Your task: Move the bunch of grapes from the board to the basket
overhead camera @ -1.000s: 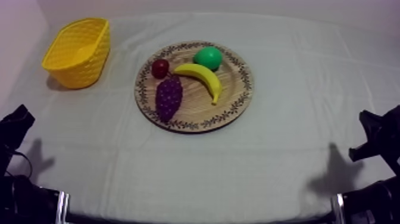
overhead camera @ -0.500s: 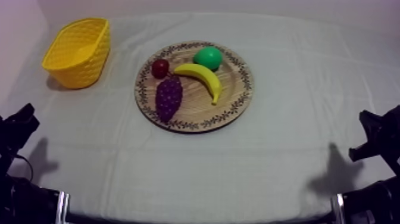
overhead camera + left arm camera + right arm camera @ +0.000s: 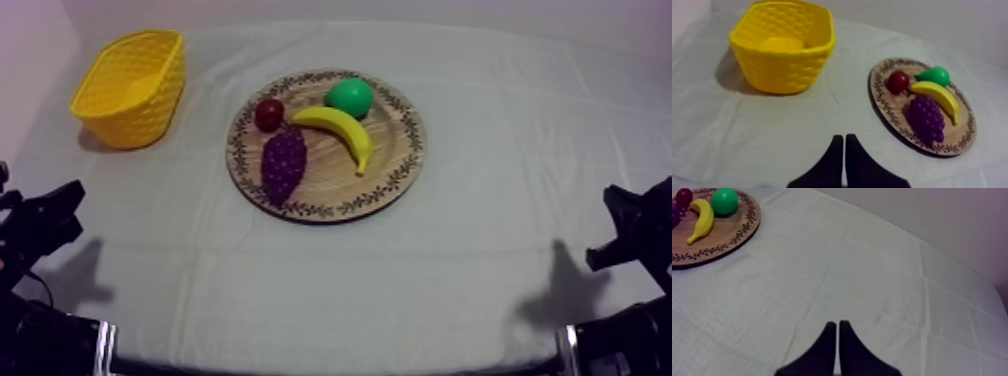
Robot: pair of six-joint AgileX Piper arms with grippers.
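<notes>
The purple bunch of grapes (image 3: 283, 163) lies on the left part of the round wooden board (image 3: 400, 165), below the small red fruit (image 3: 268, 114). The yellow basket (image 3: 130, 85) stands at the far left and holds nothing that I can see. My left gripper (image 3: 62, 208) hovers low at the left edge, well short of basket and board. In the left wrist view its fingers lie together as a wedge (image 3: 844, 144), shut on nothing, with the basket (image 3: 784, 47) and grapes (image 3: 926, 118) ahead. My right gripper (image 3: 622, 228) rests at the right, shut (image 3: 837, 329).
A banana (image 3: 343, 130) and a green pear (image 3: 349, 97) share the board beside the grapes. Bare cloth stretches between the board and both arms. The table's left edge and a wall run just past the basket.
My left gripper has crept inward over the table's left edge. The right arm, the fruit and the basket have stayed put.
</notes>
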